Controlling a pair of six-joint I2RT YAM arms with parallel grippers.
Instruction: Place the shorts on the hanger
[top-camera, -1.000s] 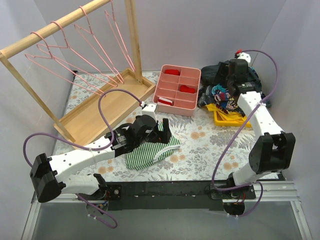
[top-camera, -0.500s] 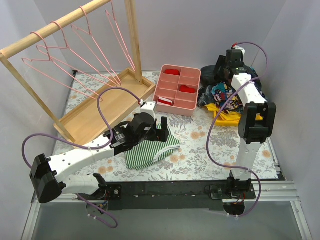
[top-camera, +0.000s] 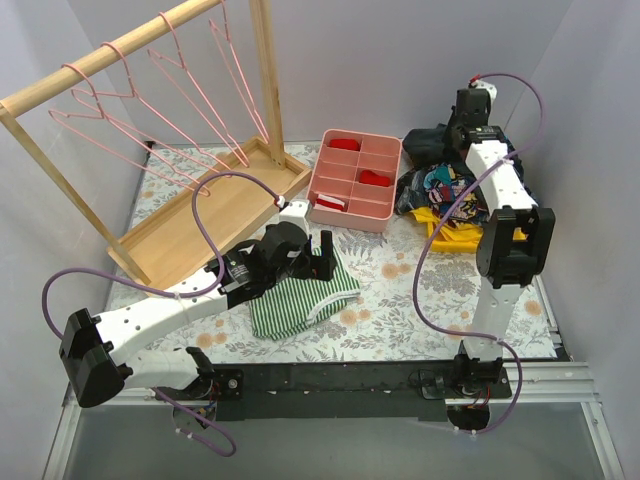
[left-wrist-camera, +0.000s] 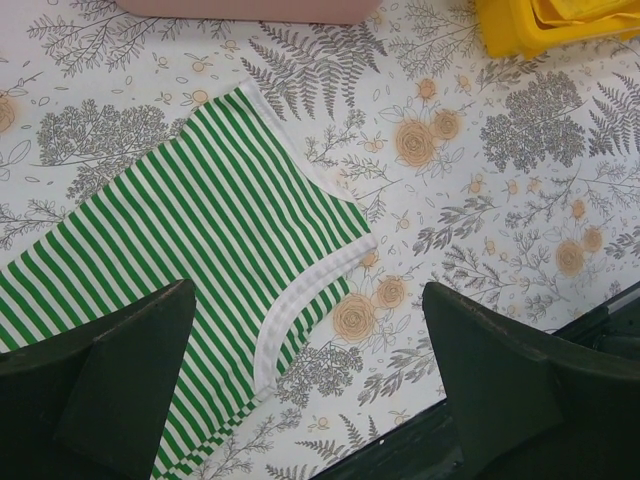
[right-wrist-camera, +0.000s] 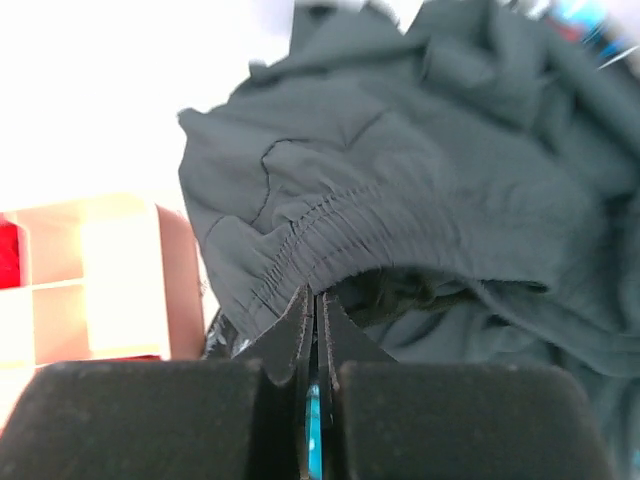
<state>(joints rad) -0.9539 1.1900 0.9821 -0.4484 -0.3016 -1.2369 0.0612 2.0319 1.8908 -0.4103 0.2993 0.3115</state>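
The shorts (top-camera: 428, 143) lie bunched at the far right of the worktop (top-camera: 400, 290), on a heap with a colourful patterned garment (top-camera: 445, 190). They are just to the right of a pink compartment tray (top-camera: 355, 180). The right hand (top-camera: 468, 118) is held right over them at the heap's far side.

In the right wrist view the dark shorts (right-wrist-camera: 430, 190) fill most of the frame, and the gathered elastic waistband is seen directly at the fingertips. The right hand (right-wrist-camera: 315, 300) is pressed together, with only a hairline slit left between the fingers (right-wrist-camera: 150, 420). The waistband hem appears to be pinched at the very tips. A bit of cyan is seen through the slit lower down.

The left hand (top-camera: 320, 255) is held low over a green-and-white striped top (top-camera: 300, 300) at the worktop's middle, well apart from the dark shorts. In the left wrist view its fingers (left-wrist-camera: 110, 380) are spread wide. The left hand (left-wrist-camera: 310, 375) grips nothing, and the striped top lies flat beneath it.

The hanger (top-camera: 130, 130) is hung with three like it on a wooden rail (top-camera: 110, 55) at the far left, well apart from both hands. A yellow item (top-camera: 455, 235) lies near the heap.
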